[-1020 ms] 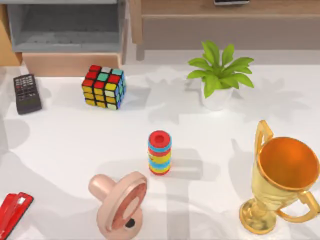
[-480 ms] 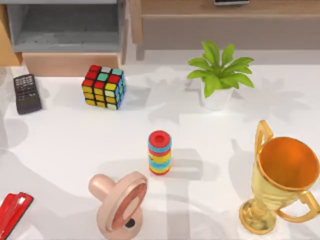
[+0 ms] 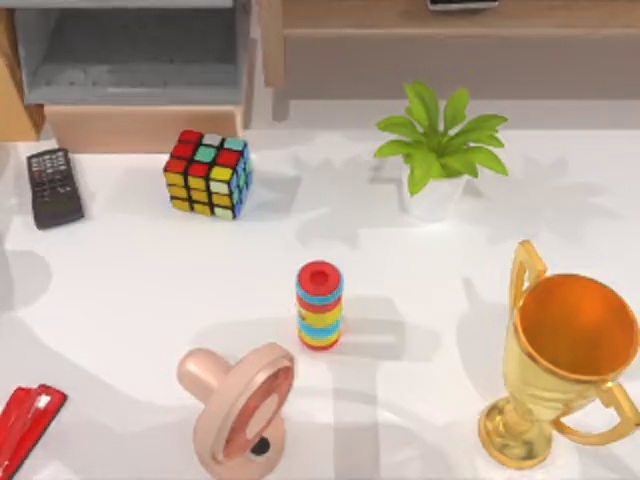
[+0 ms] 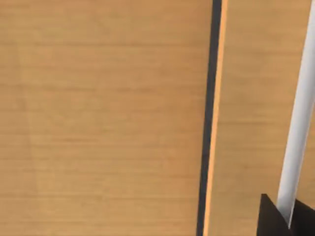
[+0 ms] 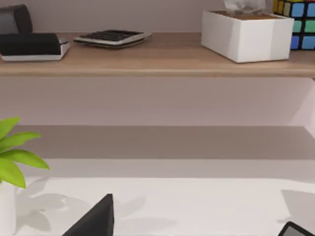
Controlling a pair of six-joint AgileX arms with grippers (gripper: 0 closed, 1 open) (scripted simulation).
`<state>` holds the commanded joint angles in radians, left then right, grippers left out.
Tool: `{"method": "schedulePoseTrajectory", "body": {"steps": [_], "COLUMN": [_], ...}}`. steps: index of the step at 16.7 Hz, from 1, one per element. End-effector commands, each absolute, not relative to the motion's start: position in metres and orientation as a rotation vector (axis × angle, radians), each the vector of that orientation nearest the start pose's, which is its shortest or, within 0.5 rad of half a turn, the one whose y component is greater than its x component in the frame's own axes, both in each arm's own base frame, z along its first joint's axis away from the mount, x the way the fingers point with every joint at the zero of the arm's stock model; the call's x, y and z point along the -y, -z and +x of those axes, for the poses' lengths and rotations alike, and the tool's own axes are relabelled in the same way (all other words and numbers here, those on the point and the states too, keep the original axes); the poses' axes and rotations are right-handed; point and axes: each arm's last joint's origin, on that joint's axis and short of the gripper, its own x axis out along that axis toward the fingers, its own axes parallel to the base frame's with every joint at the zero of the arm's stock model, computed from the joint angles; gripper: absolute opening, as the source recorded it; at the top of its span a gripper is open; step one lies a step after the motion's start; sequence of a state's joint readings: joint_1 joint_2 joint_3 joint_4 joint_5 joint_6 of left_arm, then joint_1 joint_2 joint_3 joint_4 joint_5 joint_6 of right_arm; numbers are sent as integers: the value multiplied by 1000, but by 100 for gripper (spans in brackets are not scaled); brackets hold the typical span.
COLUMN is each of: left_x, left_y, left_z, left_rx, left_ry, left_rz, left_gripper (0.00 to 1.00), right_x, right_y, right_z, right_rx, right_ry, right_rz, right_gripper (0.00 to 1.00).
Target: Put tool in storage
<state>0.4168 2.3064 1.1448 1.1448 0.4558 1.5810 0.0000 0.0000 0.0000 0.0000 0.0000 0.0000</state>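
Observation:
The tool, a red stapler (image 3: 25, 425) with black trim, lies flat at the table's front left corner, partly cut off by the edge of the top view. The storage cabinet (image 3: 145, 128) stands open at the back left, its grey inside bare beside the tan door. In the left wrist view my left gripper (image 4: 288, 223) sits close against a tan wooden surface split by a dark seam. In the right wrist view my right gripper (image 5: 197, 231) is open above the white table, facing the wooden shelf (image 5: 147, 54).
A black remote (image 3: 53, 187) and a colour cube (image 3: 208, 173) lie in front of the cabinet. A potted plant (image 3: 437, 150), a ringed stack toy (image 3: 319, 305), a pink round object (image 3: 240, 405) and a gold trophy (image 3: 565, 360) stand across the table. The shelf (image 3: 450, 20) runs along the back right.
Soft shadows along the table's left edge have shifted slightly. The stapler and the other objects have not moved.

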Motion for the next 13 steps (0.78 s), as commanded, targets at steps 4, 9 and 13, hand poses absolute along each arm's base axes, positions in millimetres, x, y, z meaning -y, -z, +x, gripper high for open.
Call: {"method": "schedulePoseTrajectory", "body": {"steps": [4,9,13], "left_x": [-173,-173,-175], "left_y": [-89,-90,-91], "left_z": [382,368,359], "left_rx": [-4,-1,-2], "left_ry": [30,27,21], "left_rz": [1556,1558,1561], "left_gripper": [0,0,0], "right_x": [1,1,1], "right_y": [-160,-160,-160], "right_z": [106,106,106], "right_rx": [0,0,0], "right_ry": [0,0,0], "right_rz": [0,0,0], "right_gripper": [100,100,100]}}
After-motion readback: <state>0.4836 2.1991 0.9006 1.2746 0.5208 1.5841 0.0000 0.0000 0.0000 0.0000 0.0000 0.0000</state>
